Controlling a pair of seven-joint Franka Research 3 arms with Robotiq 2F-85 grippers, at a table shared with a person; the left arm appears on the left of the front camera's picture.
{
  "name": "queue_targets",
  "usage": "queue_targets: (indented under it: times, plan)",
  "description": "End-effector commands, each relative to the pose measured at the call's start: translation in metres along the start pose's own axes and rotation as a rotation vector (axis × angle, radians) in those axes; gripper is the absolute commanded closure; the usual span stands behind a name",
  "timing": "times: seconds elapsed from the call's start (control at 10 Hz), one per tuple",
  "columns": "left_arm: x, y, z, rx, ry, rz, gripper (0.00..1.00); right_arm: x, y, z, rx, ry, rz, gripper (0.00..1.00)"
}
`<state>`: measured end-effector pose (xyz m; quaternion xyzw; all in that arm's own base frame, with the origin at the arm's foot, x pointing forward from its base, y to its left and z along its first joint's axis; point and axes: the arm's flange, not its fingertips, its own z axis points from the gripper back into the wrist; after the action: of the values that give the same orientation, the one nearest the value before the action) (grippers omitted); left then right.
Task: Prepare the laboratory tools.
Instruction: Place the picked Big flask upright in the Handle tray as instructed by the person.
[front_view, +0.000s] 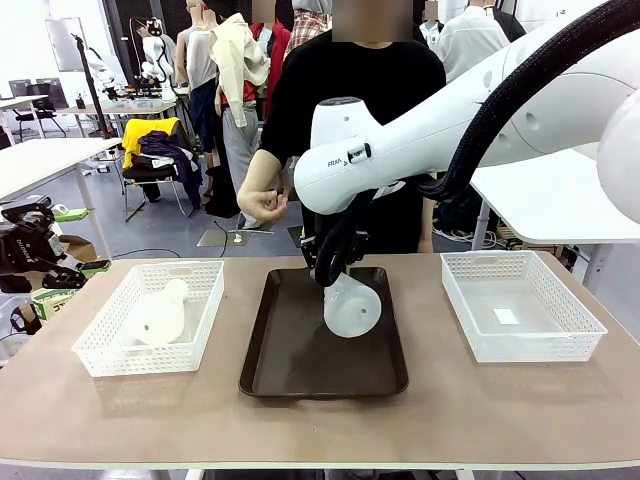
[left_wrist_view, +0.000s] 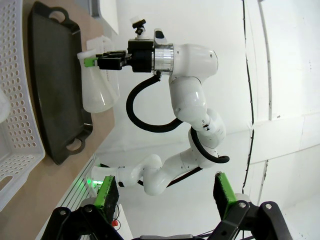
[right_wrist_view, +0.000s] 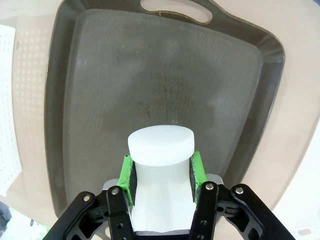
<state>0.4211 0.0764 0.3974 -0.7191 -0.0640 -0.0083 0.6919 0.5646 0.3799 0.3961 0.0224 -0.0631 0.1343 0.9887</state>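
where the front view looks across the desk (front_view: 500, 400), the right pincer (front_view: 325, 272) is clamped on the neck of one frosted flask (front_view: 352, 308), holding it tilted above the dark tray (front_view: 300, 370), while the second flask (front_view: 158, 315) lies in the left white basket (front_view: 100, 350). from the left wrist, the left pincer (left_wrist_view: 166, 195) stands wide open, well apart from that held flask. from the right wrist, green pads (right_wrist_view: 127, 175) press both sides of the flask's neck over the tray.

Tray (front_view: 290, 365) sits between left basket (front_view: 135, 362), holding flask (front_view: 160, 312), and right basket (front_view: 520, 347).
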Motion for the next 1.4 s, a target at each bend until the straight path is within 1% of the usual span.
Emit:
queue_targets:
  times: [0.0,0.2,0.4,0.8,1.1,1.3]
  plan:
    - [0.000,-0.002,0.001,0.007,-0.006,-0.006,0.00,0.000,-0.001,0.000,-0.004,-0.002,0.005,1.00]
    - [0.000,-0.002,0.001,0.007,-0.006,-0.006,0.00,0.000,0.000,0.000,0.000,0.000,0.000,1.00]
    - [0.000,-0.002,0.001,0.007,-0.006,-0.006,0.00,-0.005,0.001,0.010,0.040,-0.011,0.058,1.00]
    - [0.000,-0.002,0.001,0.007,-0.006,-0.006,0.00,-0.017,-0.009,0.050,0.132,-0.109,0.159,1.00]
    - [0.000,-0.002,0.001,0.007,-0.006,-0.006,0.00,-0.021,-0.022,0.065,0.241,-0.218,0.275,1.00]
    - [0.000,-0.002,0.001,0.007,-0.006,-0.006,0.00,-0.022,-0.032,0.059,0.363,-0.300,0.447,1.00]
